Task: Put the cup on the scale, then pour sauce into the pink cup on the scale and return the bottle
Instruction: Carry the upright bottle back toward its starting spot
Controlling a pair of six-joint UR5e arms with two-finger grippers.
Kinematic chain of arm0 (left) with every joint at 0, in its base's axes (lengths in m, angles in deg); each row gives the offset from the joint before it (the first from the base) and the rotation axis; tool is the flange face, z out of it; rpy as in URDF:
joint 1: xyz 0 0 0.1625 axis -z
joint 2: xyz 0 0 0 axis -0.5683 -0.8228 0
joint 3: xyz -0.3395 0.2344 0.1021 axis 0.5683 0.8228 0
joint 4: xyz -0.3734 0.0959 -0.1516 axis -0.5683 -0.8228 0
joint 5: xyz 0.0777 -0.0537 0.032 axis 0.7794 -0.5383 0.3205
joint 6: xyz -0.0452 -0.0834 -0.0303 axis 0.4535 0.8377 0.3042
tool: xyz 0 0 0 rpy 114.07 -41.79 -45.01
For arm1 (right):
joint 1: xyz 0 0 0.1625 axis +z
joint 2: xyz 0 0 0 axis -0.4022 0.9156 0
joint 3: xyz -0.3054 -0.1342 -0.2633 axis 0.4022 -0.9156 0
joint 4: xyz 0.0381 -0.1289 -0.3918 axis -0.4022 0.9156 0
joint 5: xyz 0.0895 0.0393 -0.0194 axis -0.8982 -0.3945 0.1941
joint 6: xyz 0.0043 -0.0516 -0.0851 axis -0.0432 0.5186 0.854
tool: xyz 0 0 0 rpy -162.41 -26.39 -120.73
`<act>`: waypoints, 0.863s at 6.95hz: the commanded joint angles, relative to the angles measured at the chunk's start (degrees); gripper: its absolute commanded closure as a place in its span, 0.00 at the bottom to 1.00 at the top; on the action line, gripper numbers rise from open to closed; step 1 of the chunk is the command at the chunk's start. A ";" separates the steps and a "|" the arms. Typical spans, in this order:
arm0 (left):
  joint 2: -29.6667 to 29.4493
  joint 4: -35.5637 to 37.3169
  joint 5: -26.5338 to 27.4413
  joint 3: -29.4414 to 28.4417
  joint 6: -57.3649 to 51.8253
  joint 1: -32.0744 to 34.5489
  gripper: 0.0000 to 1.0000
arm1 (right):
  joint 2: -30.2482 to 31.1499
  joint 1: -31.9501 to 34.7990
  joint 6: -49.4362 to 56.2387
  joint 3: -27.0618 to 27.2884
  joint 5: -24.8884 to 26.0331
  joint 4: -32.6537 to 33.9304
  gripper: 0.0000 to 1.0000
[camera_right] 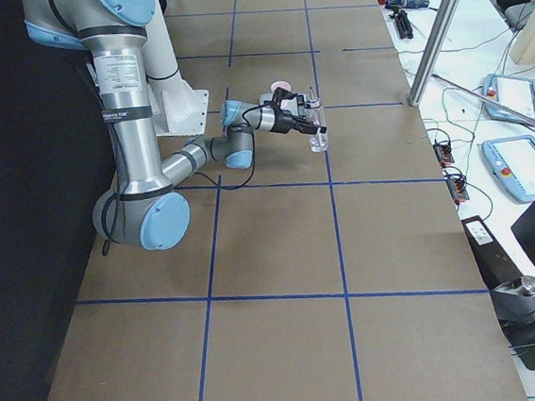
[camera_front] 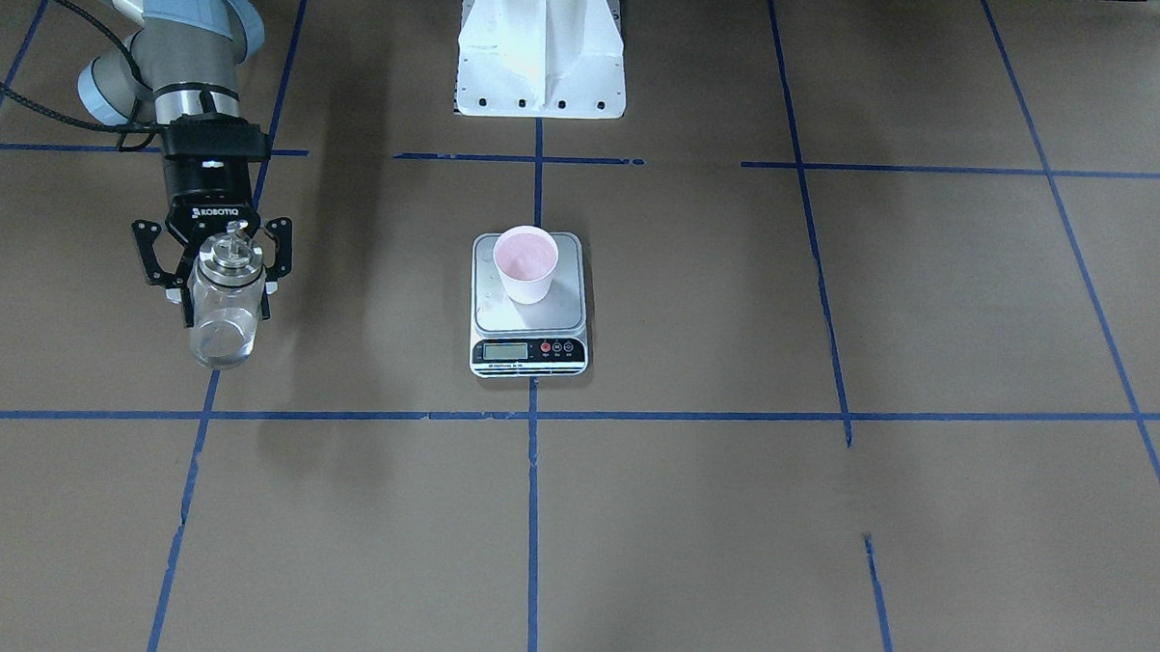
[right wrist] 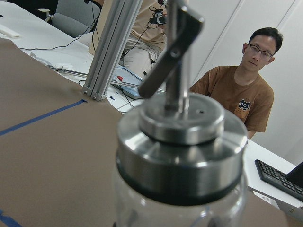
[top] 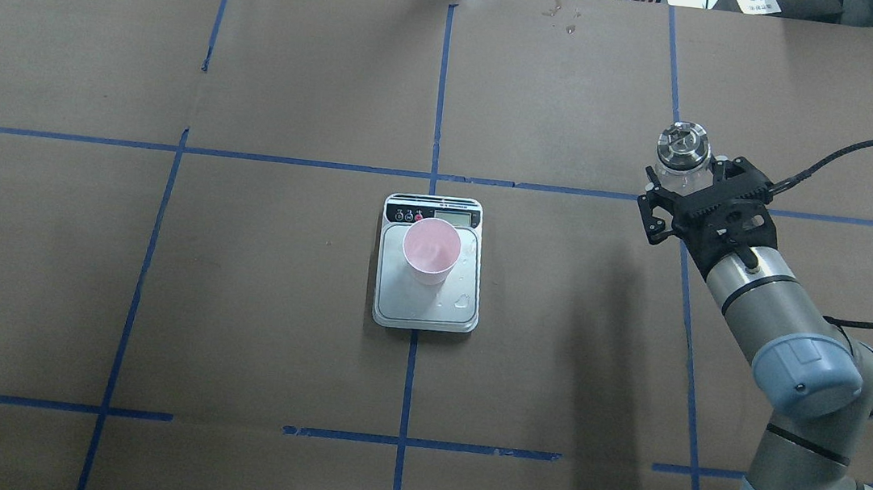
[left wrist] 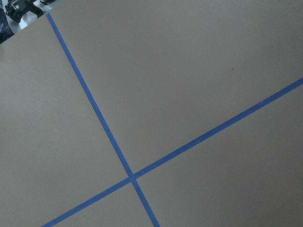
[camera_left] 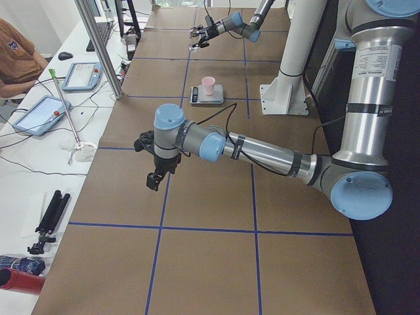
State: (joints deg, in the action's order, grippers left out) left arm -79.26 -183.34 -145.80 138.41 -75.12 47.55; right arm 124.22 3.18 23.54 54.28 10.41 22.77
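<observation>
The pink cup (camera_front: 524, 264) stands upright on the scale (camera_front: 557, 306) at the table's middle, toward the platform's display end; both also show in the overhead view, cup (top: 430, 251) and scale (top: 430, 309). My right gripper (camera_front: 224, 304) is shut on the clear glass bottle (camera_front: 223, 318), fingers on its sides, far to the scale's side. The bottle is upright, its metal cap (top: 683, 147) and spout close in the right wrist view (right wrist: 180, 156). Its base is clear of the table. My left gripper (camera_left: 152, 182) hangs over bare table; I cannot tell whether it is open.
The white robot base mount (camera_front: 541, 54) stands behind the scale. A few clear droplets (top: 463, 303) lie on the scale's platform. Blue tape lines cross the brown table. An aluminium post (camera_left: 98, 46), tablets and a seated person (right wrist: 248, 94) are along the far edge.
</observation>
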 commanded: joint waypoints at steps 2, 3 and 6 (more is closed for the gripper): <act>0.09 0.00 0.07 0.00 0.00 0.00 0.00 | 3.95 0.00 -13.23 1.94 -2.18 0.06 1.00; 0.09 0.00 -0.02 0.00 0.00 0.00 0.00 | 4.93 0.00 -16.06 2.03 -3.49 -0.02 1.00; 0.00 0.00 0.07 0.35 0.09 0.00 0.00 | 6.95 -0.17 -27.74 2.82 -3.42 6.09 1.00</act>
State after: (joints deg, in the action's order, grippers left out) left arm -79.25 -183.34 -145.80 138.55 -75.10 47.55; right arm 130.46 3.09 0.07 56.47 7.04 25.17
